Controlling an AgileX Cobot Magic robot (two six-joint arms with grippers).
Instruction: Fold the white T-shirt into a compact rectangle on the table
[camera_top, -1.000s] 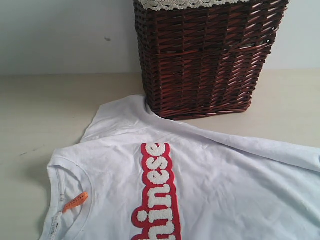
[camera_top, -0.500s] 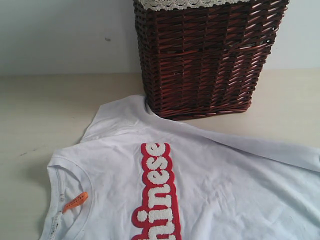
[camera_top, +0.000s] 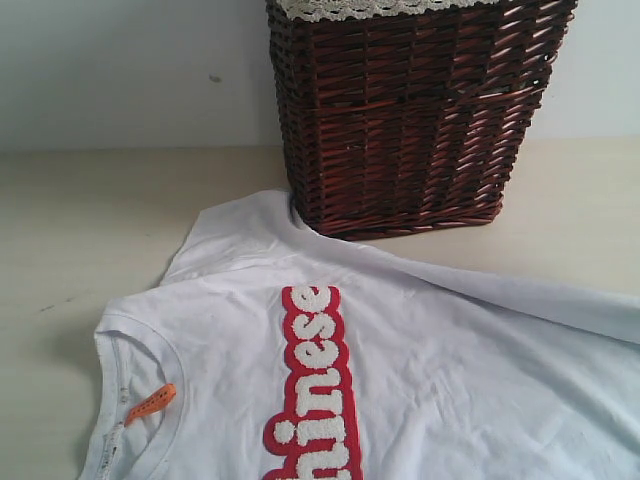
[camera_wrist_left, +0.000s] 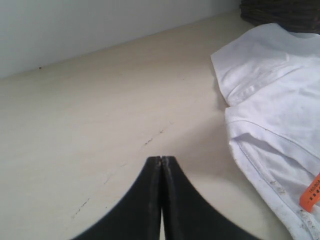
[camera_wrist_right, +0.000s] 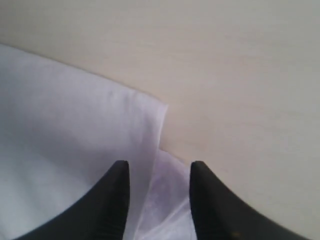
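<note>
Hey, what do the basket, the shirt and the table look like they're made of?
Basket: dark brown woven wicker, slightly glossy strands. Shirt: soft white fabric, likely cotton, matte and creased, with fuzzy lettering. Table: smooth pale beige matte top, possibly laminate; the look leaves it open.

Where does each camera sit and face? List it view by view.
Exterior: off the arms, facing the table, wicker basket and white T-shirt; no robot parts.
Left wrist: behind the shut left gripper, facing bare table beside the T-shirt.
Right wrist: behind the open right gripper, which straddles the T-shirt's edge.
Shared: all three show the T-shirt.
</note>
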